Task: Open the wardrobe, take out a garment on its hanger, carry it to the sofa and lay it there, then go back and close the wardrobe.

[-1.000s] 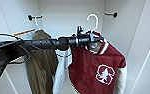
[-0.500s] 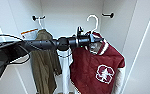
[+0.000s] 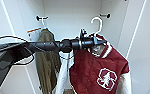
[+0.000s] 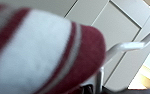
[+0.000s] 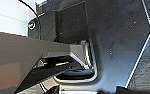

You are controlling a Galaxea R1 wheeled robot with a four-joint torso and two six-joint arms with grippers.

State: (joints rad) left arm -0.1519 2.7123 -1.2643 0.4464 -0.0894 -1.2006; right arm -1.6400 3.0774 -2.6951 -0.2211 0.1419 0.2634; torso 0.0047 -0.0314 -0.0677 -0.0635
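The tall white wardrobe [image 3: 73, 22] stands open, its pale interior walls and back panel facing the head camera. In front of it, the maroon varsity-style jacket with white sleeves and a white chest emblem [image 3: 101, 70] is held up by the left gripper, draped on a thin white hanger with a curved hook [image 3: 98, 23] that rises above the striped collar. The hook appears clear of the short dark rail fitting [image 3: 104, 15] on the right wall (the hook's tip sits just below and beside it). The left arm reaches in from the left, a dark jointed tube, and its left gripper [image 3: 97, 42] holds the hanger at the jacket's collar. An olive-brown jacket [image 3: 46, 60] hangs to the left on its own white hanger [image 3: 43, 21], apart from the maroon one. In the left wrist view the maroon-and-white striped collar [image 4: 41, 52] looms very close, with the white hanger's arm [image 4: 126, 46] running beside it.
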